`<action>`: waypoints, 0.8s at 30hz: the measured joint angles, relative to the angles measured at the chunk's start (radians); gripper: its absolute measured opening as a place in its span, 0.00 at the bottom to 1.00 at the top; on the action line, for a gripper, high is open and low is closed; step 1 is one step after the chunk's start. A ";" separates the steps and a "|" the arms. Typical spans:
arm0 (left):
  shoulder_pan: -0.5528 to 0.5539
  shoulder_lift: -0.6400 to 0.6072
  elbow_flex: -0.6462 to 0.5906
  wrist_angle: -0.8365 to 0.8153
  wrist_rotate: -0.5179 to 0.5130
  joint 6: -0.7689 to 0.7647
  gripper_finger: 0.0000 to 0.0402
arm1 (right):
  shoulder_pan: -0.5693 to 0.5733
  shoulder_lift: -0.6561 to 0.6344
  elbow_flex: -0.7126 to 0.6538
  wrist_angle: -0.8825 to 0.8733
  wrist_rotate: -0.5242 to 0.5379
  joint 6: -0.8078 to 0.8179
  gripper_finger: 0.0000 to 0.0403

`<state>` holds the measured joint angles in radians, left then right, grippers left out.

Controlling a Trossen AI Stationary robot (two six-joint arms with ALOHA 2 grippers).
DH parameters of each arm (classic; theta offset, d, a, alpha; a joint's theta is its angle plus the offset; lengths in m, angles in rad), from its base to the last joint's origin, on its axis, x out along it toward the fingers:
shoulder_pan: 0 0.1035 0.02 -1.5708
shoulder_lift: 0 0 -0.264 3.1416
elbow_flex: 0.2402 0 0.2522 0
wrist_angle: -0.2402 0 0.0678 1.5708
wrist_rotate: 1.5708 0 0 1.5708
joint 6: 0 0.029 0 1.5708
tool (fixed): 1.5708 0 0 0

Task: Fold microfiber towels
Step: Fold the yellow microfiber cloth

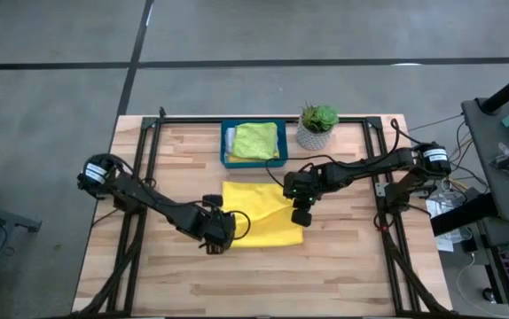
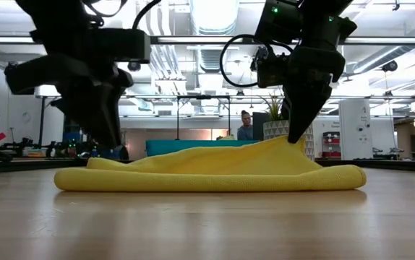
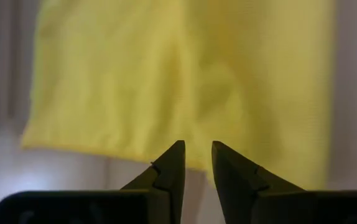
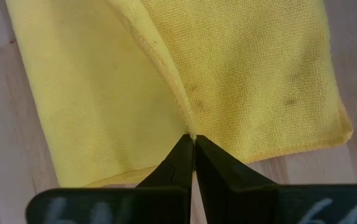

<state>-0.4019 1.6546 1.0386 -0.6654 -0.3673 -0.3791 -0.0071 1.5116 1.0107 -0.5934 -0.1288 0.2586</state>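
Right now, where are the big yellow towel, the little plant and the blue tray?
yellow towel [image 1: 268,221], high view, its flat middle.
plant [image 1: 318,117], high view, its green leaves.
blue tray [image 1: 225,146], high view, its left rim.

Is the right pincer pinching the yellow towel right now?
Yes: the right pincer is shut on a raised fold of the yellow towel, and the low view shows the cloth pulled up to its tip.
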 joint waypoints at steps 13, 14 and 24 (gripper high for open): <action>-0.122 0.034 -0.014 0.058 -0.044 0.099 0.38 | 0.000 0.000 0.000 0.001 0.000 -0.022 0.02; -0.121 0.034 -0.018 0.058 -0.069 0.088 0.40 | 0.000 0.000 0.000 0.001 0.000 -0.023 0.02; -0.119 0.034 -0.033 0.120 -0.123 0.068 0.44 | 0.000 0.000 0.000 0.001 0.000 -0.023 0.02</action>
<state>-0.5207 1.6882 1.0054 -0.5459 -0.4901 -0.3107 -0.0071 1.5116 1.0107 -0.5924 -0.1289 0.2352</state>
